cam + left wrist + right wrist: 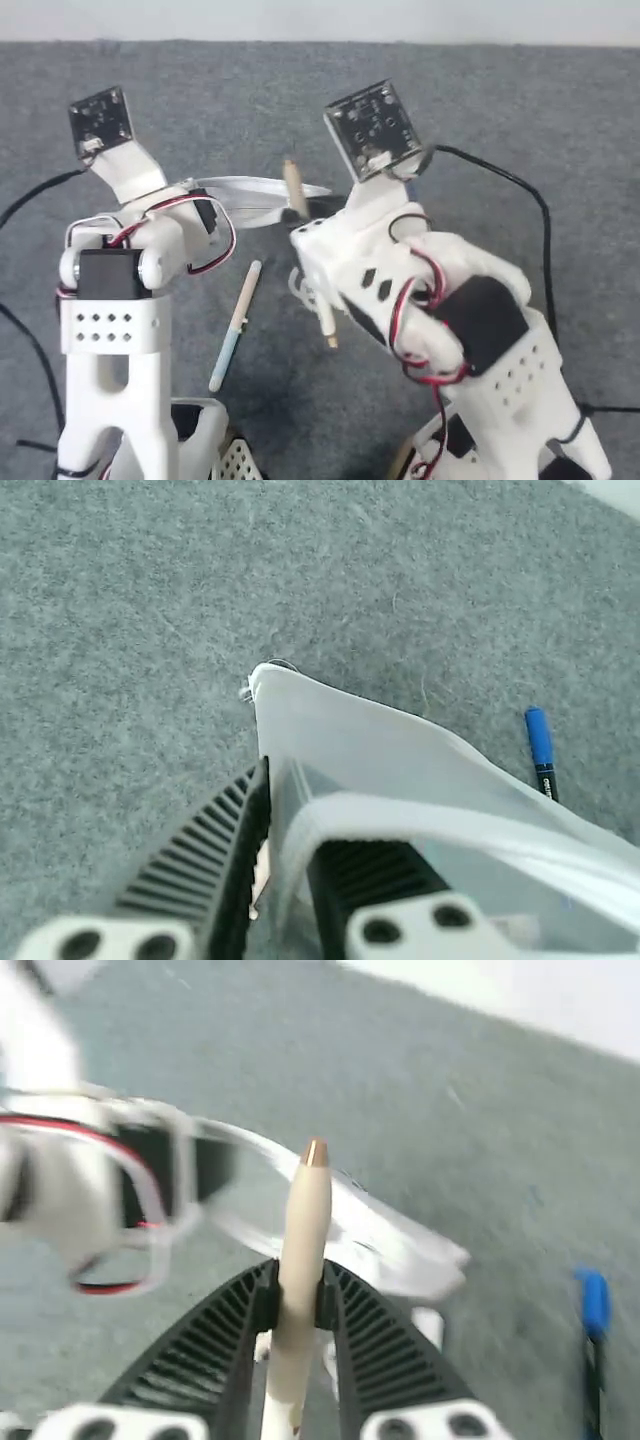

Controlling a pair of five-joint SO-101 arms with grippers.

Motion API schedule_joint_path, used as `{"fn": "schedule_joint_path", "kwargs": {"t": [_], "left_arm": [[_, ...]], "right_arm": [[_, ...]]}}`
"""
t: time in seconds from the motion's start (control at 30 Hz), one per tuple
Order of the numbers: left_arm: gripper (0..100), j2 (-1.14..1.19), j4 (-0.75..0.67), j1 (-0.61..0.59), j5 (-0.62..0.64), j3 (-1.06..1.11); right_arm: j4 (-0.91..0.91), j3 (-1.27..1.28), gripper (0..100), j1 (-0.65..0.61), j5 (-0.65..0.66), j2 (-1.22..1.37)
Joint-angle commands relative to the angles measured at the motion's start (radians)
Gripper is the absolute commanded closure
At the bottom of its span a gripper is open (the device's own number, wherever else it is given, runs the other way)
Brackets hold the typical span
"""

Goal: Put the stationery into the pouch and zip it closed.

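My left gripper [285, 780] is shut on the edge of a translucent white pouch [380, 750], holding it off the grey mat. From above, the pouch [262, 192] hangs between the two arms. My right gripper [297, 1272] is shut on a beige pen [305, 1210], which stands upright between the fingers with its brown tip just in front of the pouch [390, 1235]. The same beige pen [294, 185] pokes up beside the pouch in the high view. A blue pen [540, 748] lies on the mat beyond the pouch.
A white pen with a light blue end [234, 327] lies on the grey mat [520, 120] between the two arm bases. The blue pen [592, 1310] lies off to one side. A black cable [520, 190] runs across the mat at the right.
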Motion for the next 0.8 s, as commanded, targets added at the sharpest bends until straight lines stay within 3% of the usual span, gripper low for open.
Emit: {"fn": "schedule_joint_path", "kwargs": {"t": [0.0,0.47,0.67,0.77], "left_arm": [[99,0.023,-0.032,0.005,0.018,-0.024],[99,0.023,-0.032,0.005,0.018,-0.024],[99,0.023,-0.032,0.005,0.018,-0.024],[99,0.023,-0.032,0.005,0.018,-0.024]], "right_arm": [[-0.114,-0.011,99.2,-0.047,-0.011,-0.074],[-0.532,0.038,99.2,-0.048,-0.006,-0.114],[-0.845,0.244,99.2,-0.044,0.005,-0.12],[-0.998,0.341,99.2,-0.044,0.095,-0.12]]}}
